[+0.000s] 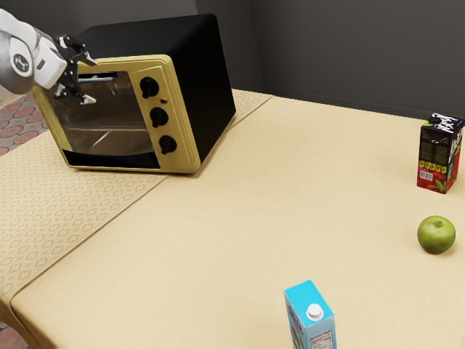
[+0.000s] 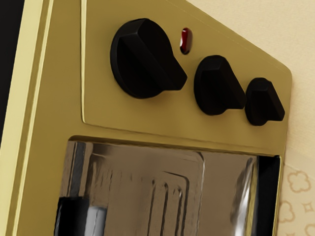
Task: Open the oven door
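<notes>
at the exterior view's far left, the black two-finger gripper [image 1: 90, 81] has its fingers spread, in front of the glass oven door [image 1: 109, 125], which looks shut. the boxy black oven with a gold front [image 1: 203, 69] carries three round black knobs [image 1: 158, 117] right of the glass. rightward come a blue carton [image 1: 301, 297] near, a round green apple [image 1: 436, 235] and, farther back, a black-and-red carton [image 1: 435, 153].

An oven [image 1: 145, 103], green apple [image 1: 436, 235] and drink cartons [image 1: 438, 154] on a patterned tablecloth [image 1: 65, 225] suggest a home kitchen.
</notes>
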Tool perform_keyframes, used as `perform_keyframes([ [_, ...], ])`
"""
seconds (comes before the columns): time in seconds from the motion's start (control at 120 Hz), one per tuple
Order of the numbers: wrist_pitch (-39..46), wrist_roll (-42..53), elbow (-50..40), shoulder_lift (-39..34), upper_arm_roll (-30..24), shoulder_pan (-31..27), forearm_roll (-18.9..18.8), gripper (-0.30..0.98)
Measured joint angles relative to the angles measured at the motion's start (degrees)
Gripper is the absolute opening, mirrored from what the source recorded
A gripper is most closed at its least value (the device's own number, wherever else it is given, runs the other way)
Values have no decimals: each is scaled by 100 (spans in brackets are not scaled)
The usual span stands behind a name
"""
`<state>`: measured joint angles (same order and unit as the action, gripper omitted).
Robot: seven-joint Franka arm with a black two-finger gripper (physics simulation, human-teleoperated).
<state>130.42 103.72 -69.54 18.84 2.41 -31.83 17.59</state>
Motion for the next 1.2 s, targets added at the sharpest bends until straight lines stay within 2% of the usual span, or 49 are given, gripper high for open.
perform_keyframes([
  [0.317,-47,19,592,647,-12,5,-39,69],
  [0.9,-144,40,745,864,-6,62,-117,69],
  [1.0,-203,45,663,770,7,60,-115,66],
  [1.075,-235,53,-82,246,32,56,-109,70],
  [1.117,-146,68,-1203,-504,43,53,-105,70],
  [1.15,-17,95,-2611,-1580,53,51,-122,62],
  [1.175,18,136,-3962,-2969,270,245,-138,63],
  [1.2,-174,187,-4757,-4358,699,246,-153,64],
])
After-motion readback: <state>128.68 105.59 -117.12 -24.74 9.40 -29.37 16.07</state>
